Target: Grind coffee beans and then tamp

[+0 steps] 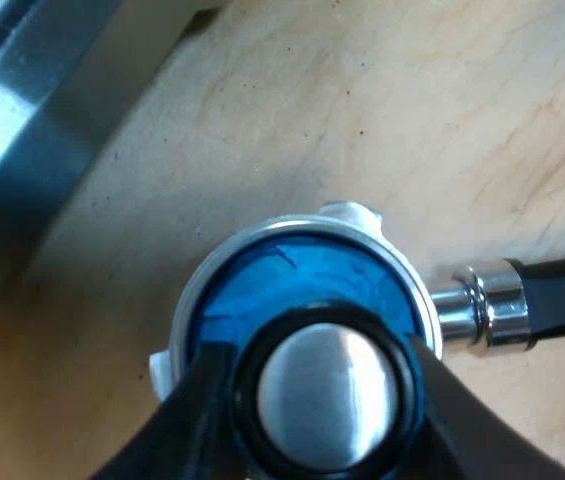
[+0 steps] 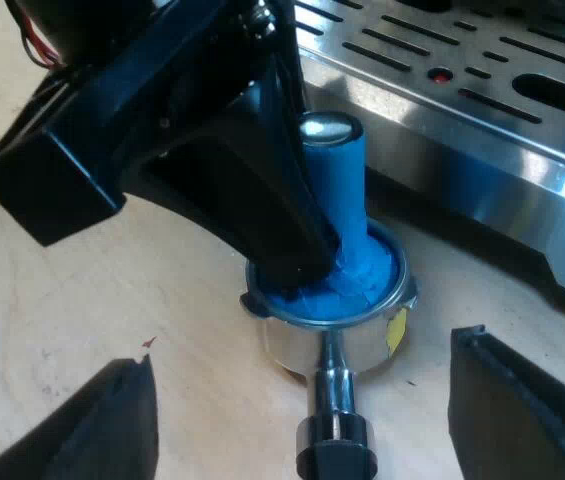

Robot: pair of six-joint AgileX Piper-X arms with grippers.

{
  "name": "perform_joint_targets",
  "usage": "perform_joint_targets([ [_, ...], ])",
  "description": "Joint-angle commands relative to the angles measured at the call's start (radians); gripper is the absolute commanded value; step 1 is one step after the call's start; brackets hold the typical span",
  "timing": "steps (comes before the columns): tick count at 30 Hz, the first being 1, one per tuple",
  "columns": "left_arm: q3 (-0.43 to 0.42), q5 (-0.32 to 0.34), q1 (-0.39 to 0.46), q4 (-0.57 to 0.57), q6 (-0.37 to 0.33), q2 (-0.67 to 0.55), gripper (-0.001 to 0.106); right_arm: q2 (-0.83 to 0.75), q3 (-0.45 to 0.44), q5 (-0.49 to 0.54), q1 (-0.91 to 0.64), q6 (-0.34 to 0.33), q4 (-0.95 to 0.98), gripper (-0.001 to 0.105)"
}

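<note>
The left fingers are clamped on the blue tamper, one on each side of its stem just under the steel cap. The tamper's base sits down inside the basket of the metal holder, which rests on the wooden surface. The holder's chrome neck and dark handle run out past one finger. Beyond the fingertips, the espresso machine shows a steel edge. The right fingers are spread wide and grip nothing. They hang low over the surface, one on each side of the holder's handle and apart from it. Ahead of them stands the basket with the tamper in it, and past that is the machine's slotted drip tray.
</note>
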Motion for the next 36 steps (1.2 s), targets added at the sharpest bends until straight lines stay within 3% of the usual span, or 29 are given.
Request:
perform_joint_targets([
  [1,-0.003,-0.030,-0.006,0.087,0.001,-0.007,0.000,-0.008,-0.003,-0.003,0.002,-0.008,-0.008,0.062],
  [13,-0.062,-0.039,-0.006,0.101,-0.004,-0.148,0.000,-0.008,-0.003,-0.003,0.014,-0.013,-0.040,0.062],
  [17,-0.075,-0.092,-0.006,0.162,-0.004,-0.218,0.000,-0.008,-0.003,-0.003,0.024,-0.028,-0.071,0.062],
  [23,-0.076,-0.098,-0.001,0.237,-0.004,-0.304,0.000,-0.008,-0.003,-0.003,0.024,-0.028,-0.094,0.062],
  [27,-0.076,-0.134,-0.001,0.316,-0.004,-0.342,0.000,-0.008,-0.003,-0.004,0.024,-0.080,-0.123,0.062],
  [36,-0.076,-0.178,0.031,0.379,-0.016,-0.361,0.000,-0.008,-0.003,-0.036,0.024,-0.080,-0.128,0.062],
])
